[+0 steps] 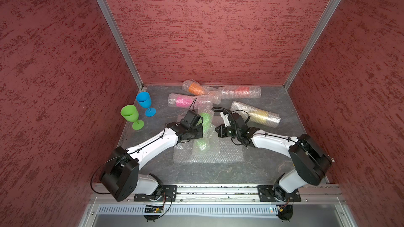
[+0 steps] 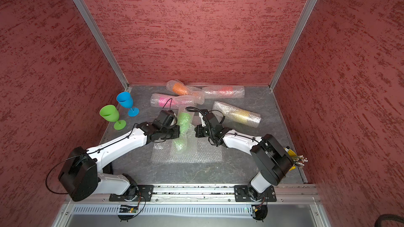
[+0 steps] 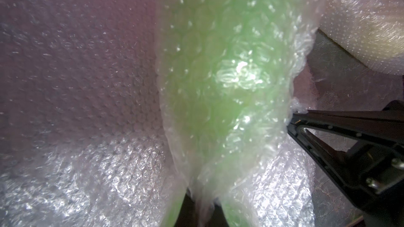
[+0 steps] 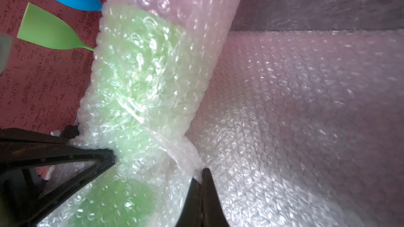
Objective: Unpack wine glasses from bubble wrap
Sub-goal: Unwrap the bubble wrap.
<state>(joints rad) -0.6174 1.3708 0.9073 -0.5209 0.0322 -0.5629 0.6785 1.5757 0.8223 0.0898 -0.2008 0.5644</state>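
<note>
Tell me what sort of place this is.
Probably a robot test booth: red walls in a metal frame, a left arm and right arm bolted to a rail, goblets and bubble wrap laid out on a table.

Two bare goblets, five rolls, perhaps two sheets.

I am watching a green goblet and a blue goblet standing upright and unwrapped, side by side at the table's left edge. An orange roll, red roll, pink roll and yellow roll of bubble wrap are lying farther back, each hiding a goblet. A green roll is lying squeezed at its waist on a flat sheet.
</note>
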